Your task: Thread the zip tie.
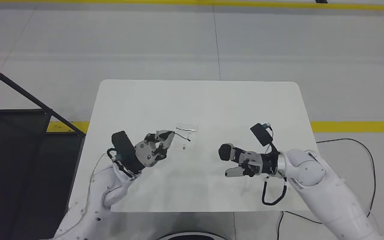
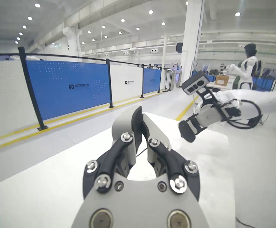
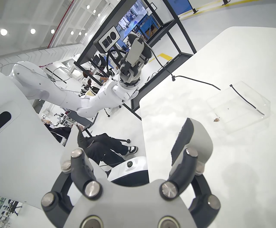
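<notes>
Left gripper [image 2: 141, 122] fingers clamped on zip tie [image 3: 194, 80] | right gripper [image 3: 133, 129] fingers apart | risk: the floppy strap could sway and miss its head.

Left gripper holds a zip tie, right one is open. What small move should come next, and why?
Probably ease the right gripper toward the hanging end of the zip tie: the left gripper is shut on it above the table, and the right is open, empty and well apart.

Pale grey polished floor [image 1: 180, 42] runs past the white rounded tabletop [image 1: 240, 108], crossed by yellow painted lines [image 1: 348, 126]. Blue and white perforated fence panels [image 2: 64, 86] on black posts [image 2: 30, 86] stand under round ceiling lights [image 2: 123, 20].
</notes>
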You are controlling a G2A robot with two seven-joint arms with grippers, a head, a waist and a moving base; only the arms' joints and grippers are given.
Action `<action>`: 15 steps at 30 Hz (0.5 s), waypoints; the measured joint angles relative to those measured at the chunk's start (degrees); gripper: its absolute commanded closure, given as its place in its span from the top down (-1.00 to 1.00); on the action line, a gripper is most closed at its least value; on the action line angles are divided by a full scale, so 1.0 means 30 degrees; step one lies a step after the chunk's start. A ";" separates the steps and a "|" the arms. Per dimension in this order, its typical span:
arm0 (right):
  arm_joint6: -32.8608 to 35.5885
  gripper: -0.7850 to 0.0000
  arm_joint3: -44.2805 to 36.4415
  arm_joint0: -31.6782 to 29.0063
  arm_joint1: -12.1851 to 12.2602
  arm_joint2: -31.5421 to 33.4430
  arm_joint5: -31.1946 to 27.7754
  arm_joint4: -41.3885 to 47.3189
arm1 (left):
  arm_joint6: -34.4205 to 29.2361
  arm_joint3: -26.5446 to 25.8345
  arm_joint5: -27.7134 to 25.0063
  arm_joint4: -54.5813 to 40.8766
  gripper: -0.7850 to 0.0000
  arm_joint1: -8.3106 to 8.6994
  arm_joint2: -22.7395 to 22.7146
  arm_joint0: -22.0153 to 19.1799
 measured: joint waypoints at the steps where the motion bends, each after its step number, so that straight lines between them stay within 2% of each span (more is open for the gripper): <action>1: 0.0037 1.00 0.0020 0.0026 -0.0013 -0.0012 -0.0002 0.0021 | 0.0392 0.0158 0.0356 0.0684 -1.00 -0.0007 0.0078 -0.0019; 9: 0.0108 1.00 0.0107 0.0048 -0.0093 0.0003 -0.0022 0.0030 | 0.3674 0.1458 0.3565 0.5803 -1.00 -0.0045 0.0780 -0.0264; 15: 0.0155 1.00 0.0083 0.0063 -0.0154 -0.0001 0.0066 -0.0024 | 0.4284 0.2215 0.4583 0.7999 -1.00 -0.0025 0.1170 -0.0479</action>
